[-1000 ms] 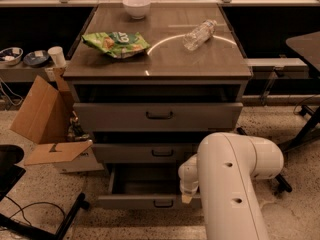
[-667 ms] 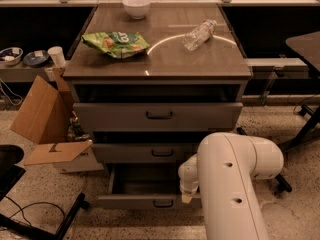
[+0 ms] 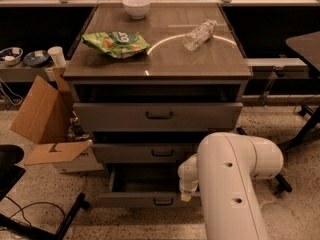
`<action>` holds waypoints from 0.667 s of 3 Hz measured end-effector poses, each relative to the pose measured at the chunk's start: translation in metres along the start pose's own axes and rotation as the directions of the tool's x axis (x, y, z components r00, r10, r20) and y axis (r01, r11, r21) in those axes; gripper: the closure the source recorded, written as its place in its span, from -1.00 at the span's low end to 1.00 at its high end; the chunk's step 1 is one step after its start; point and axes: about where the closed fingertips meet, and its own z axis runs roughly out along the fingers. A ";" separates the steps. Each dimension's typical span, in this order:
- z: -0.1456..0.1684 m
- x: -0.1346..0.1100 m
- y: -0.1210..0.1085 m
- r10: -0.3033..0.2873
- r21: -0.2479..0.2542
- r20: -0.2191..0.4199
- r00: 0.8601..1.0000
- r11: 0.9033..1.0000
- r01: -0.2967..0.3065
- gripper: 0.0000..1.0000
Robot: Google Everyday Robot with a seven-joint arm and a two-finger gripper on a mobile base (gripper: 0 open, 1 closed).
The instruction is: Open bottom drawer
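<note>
1. At far left, a low shelf (image 3: 20, 73) is noted, with two small dishes (image 3: 10, 55) and a white cup (image 3: 56, 55) on it.
2. Below these, an open cardboard box (image 3: 42, 111) is seen on the speckled floor, just beside the cabinet's left side. A black chair base (image 3: 10, 166) is recorded in the lower left corner.
3. At centre, the grey cabinet (image 3: 157, 69) is topped by a green chip bag (image 3: 116, 43) at left, a white bowl (image 3: 136, 6) at the back, and a clear bottle (image 3: 199, 34) lying on its side at right.
4. The top drawer (image 3: 115, 116) and the middle drawer (image 3: 125, 153) are seen set less far out than the one beneath.
5. The bottom drawer (image 3: 130, 200), lowest of the three, stands open; its grey tray is exposed, and a black loop handle (image 3: 163, 201) is fixed mid-front.
6. The gripper (image 3: 186, 194) is found pointing down at the drawer front's upper edge, just right of the handle. Contact cannot be told, but it is released, not clenched.
7. The white arm (image 3: 235, 184) fills the lower right; a dark table (image 3: 305, 44) is noted at the right edge.
</note>
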 end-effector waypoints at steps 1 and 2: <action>0.000 0.000 0.000 0.000 0.000 0.000 1.000 1.000 0.000 -0.87; 0.000 0.000 0.000 0.000 0.000 0.000 1.000 1.000 0.000 -1.00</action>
